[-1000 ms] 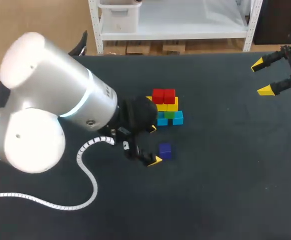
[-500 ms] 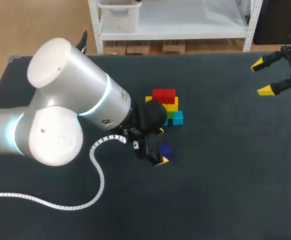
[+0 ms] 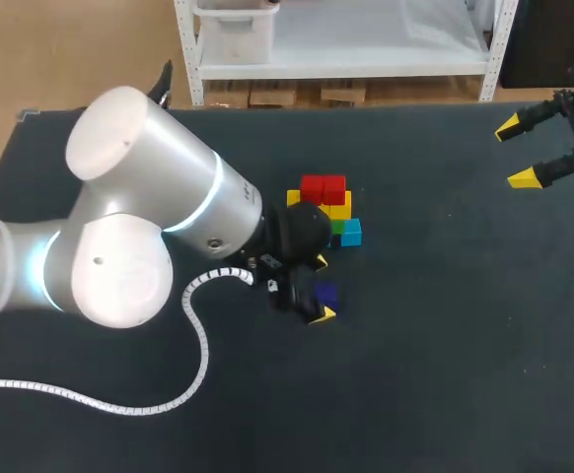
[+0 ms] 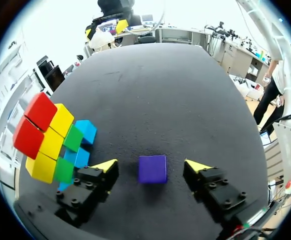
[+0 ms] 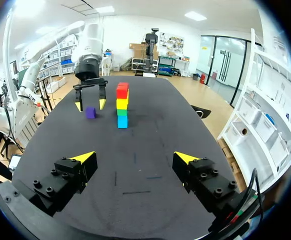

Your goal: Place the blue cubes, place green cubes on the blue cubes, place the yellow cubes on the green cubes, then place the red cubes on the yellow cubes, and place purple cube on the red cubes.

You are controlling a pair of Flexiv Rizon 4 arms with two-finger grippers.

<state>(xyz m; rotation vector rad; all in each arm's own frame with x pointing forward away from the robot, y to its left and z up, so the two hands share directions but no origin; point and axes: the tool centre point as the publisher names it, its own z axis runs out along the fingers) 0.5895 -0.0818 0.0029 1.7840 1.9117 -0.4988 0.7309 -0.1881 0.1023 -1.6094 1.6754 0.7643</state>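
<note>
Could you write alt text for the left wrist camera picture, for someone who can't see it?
A purple cube sits on the black table between the open, yellow-tipped fingers of the left gripper, touched by neither. Beside one finger stands a stack of cubes: blue at the base, then green, yellow and red on top.

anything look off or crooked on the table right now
Nothing stands out. The cube stack stands upright, red cubes on top, and the purple cube lies flat on the table between the left pincer's open fingers, untouched.
</note>
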